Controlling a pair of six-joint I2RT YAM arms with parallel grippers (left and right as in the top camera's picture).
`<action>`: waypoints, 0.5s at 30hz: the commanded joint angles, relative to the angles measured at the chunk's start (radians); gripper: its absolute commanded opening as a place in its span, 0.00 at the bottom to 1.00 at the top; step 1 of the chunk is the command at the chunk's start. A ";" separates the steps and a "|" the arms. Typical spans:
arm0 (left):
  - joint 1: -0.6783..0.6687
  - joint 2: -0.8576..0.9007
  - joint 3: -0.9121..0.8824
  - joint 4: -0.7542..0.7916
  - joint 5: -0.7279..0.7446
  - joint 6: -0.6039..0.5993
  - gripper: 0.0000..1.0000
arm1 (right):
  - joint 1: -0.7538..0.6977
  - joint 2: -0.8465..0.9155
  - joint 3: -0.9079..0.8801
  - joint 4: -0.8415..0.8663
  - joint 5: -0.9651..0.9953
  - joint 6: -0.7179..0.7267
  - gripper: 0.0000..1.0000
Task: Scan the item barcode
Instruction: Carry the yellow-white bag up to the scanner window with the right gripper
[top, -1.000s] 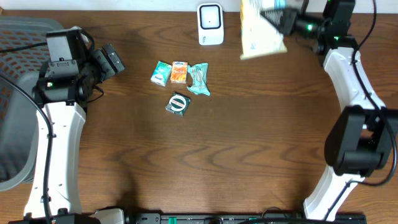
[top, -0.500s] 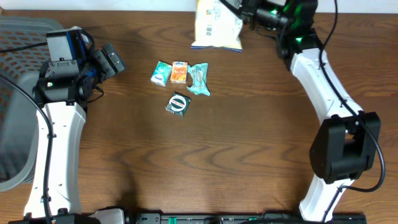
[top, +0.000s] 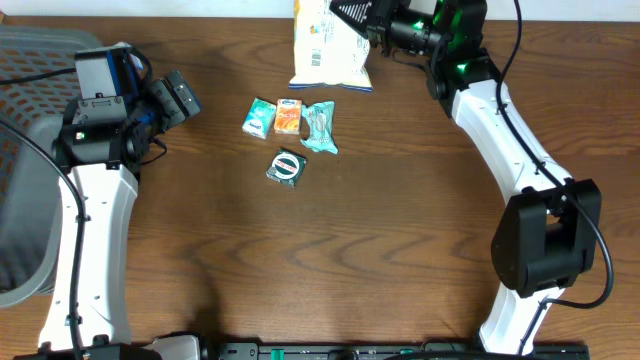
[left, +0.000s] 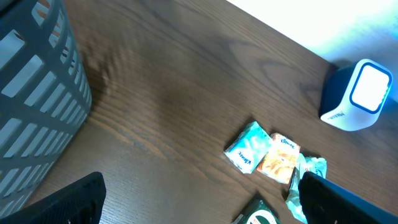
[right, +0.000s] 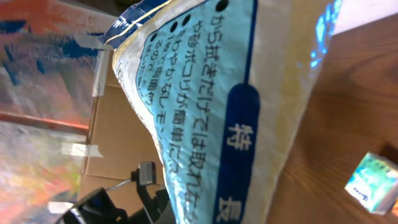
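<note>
My right gripper (top: 362, 22) is shut on a yellow and white bag of cleaning wipes, holding it above the table's far edge. In the right wrist view the bag (right: 205, 93) fills most of the frame, showing blue Japanese print. The bag hides the white scanner in the overhead view. The left wrist view shows the scanner (left: 360, 96) standing at the far right. My left gripper (top: 178, 97) stays open at the left, with nothing between its fingers (left: 68, 199).
Small packs lie left of centre: a teal one (top: 259, 117), an orange one (top: 289, 116), a teal wrapper (top: 320, 127) and a green round pack (top: 287, 167). A grey slatted basket (top: 20, 150) stands at the left edge.
The right arm has swung left with the bag of wipes, from right of the scanner to over it, so the scanner is now covered. The left arm has not moved.
</note>
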 joint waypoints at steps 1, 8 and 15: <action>0.002 0.002 0.003 -0.002 -0.013 0.003 0.98 | 0.002 -0.007 0.008 0.002 -0.003 -0.088 0.01; 0.002 0.002 0.003 -0.002 -0.013 0.003 0.98 | 0.002 -0.007 0.008 -0.026 -0.004 -0.121 0.01; 0.002 0.002 0.003 -0.003 -0.013 0.003 0.98 | 0.002 -0.007 0.008 -0.096 -0.004 -0.170 0.01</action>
